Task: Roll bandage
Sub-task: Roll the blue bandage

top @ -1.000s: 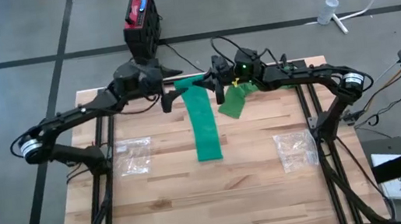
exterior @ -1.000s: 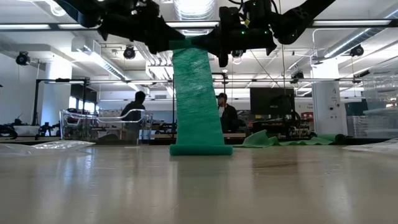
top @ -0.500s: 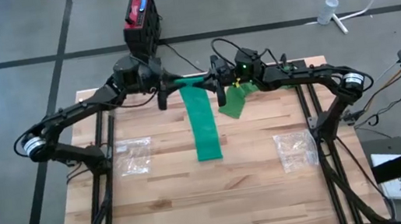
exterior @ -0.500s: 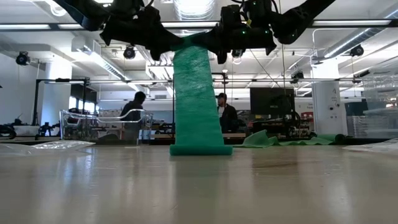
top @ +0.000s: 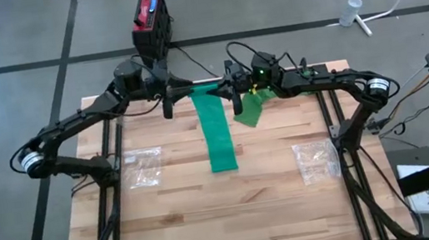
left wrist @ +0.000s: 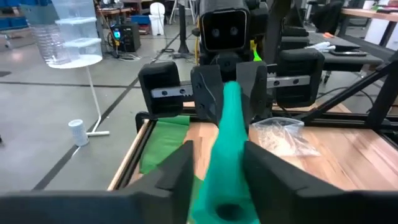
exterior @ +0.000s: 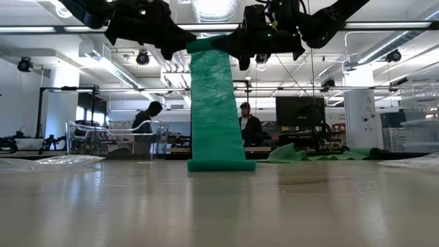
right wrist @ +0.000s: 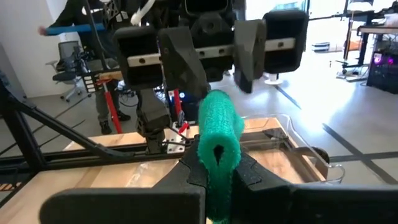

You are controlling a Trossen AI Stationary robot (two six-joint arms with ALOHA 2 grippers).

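Green bandage (top: 217,133) hanging to table (top: 268,205), right pincer (top: 225,91) clamped on its rolled top, left pincer (top: 171,97) apart.

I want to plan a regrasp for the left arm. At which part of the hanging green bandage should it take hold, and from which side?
Best the rolled top end of the green bandage, where the right gripper already clamps it. The left gripper, fingers open, faces that roll's free end, so it should probably come in level from its own side. The strip below hangs limp to the table and offers no firm hold.
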